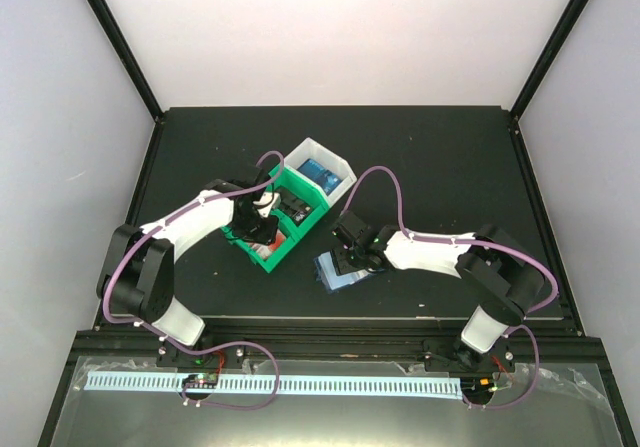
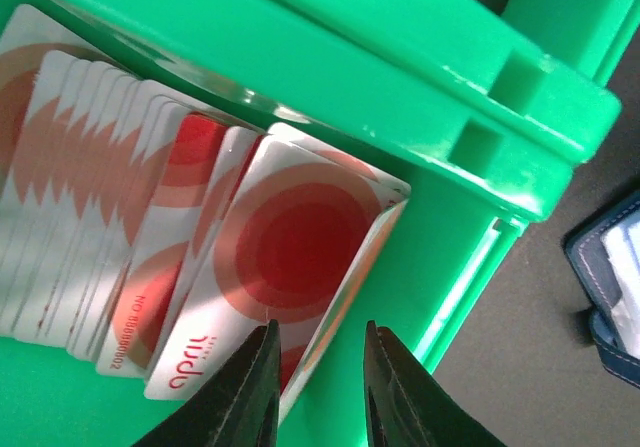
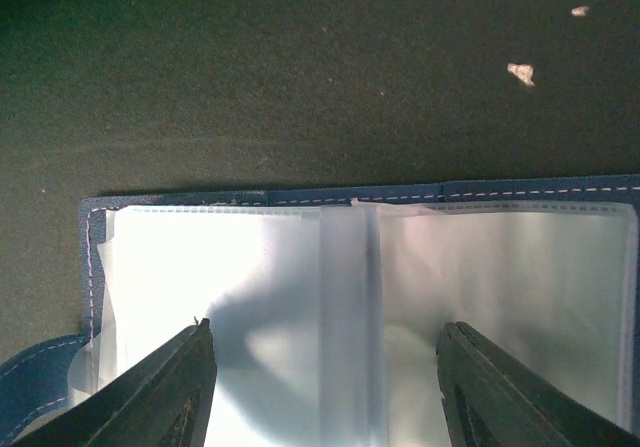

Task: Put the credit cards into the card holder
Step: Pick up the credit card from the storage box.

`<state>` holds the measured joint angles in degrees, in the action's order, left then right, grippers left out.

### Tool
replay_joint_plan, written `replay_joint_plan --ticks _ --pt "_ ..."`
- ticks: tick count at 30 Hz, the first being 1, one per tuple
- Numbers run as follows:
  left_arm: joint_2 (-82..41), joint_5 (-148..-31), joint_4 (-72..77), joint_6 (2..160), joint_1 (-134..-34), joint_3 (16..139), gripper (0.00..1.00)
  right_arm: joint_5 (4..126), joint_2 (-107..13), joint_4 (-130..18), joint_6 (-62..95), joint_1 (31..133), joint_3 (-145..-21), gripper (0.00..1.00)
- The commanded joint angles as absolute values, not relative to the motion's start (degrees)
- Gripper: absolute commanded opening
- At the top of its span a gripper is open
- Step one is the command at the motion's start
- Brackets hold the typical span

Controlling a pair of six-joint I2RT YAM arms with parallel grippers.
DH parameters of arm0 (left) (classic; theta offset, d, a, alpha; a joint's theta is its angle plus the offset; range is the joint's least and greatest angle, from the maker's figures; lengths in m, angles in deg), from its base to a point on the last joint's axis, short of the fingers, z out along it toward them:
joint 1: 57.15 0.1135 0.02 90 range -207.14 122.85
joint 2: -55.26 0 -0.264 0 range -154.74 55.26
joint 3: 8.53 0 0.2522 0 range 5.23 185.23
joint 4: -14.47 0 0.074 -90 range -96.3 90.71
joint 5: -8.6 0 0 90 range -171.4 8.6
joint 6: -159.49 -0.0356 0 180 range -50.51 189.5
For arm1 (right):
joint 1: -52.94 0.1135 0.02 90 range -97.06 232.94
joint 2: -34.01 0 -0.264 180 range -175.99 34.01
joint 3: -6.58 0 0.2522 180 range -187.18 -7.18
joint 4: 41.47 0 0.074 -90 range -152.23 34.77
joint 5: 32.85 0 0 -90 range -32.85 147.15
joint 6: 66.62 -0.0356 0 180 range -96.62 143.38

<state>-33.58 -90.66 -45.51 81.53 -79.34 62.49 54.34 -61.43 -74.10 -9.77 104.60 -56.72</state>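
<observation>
Overhead view of a black table [image 1: 450, 157]. A green bin [image 1: 308, 210] and a white bin [image 1: 343, 166] sit together at centre, the white one holding blue cards [image 1: 320, 173]. The left gripper [image 1: 262, 217] reaches into the green bin. In its wrist view, red-and-white credit cards [image 2: 290, 237] stand in a leaning row, filling the left of the frame. The fingers [image 2: 262, 367] at the bottom edge are slightly apart, straddling the front card's edge without clamping it. Just below and right of the bins, the card holder [image 1: 338, 274] lies open beneath the right gripper [image 1: 350, 257]. In the right wrist view its clear sleeves [image 3: 270, 287] fill the lower frame, and the fingers [image 3: 170, 387] are spread wide over them.
</observation>
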Motion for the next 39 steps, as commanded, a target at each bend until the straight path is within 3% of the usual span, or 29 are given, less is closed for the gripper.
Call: replay_joint_plan --ticks 1,17,27,39 --pt "-32.54 -94.69 -46.77 80.58 -79.38 62.57 0.25 55.22 -64.73 -73.51 -10.11 104.46 -56.36 0.63" --pt "-31.54 -100.11 -43.98 79.77 -79.47 60.06 0.34 55.25 -65.64 -73.60 -9.75 104.47 -56.94 0.63" --pt "-33.48 -101.57 -41.84 79.69 -80.02 58.58 0.34 55.04 -66.09 -73.43 -9.83 104.50 -56.83 0.63" --pt "-30.22 -98.95 -45.02 78.80 -81.05 59.67 0.19 55.14 -66.53 -73.46 -9.82 104.45 -57.12 0.63"
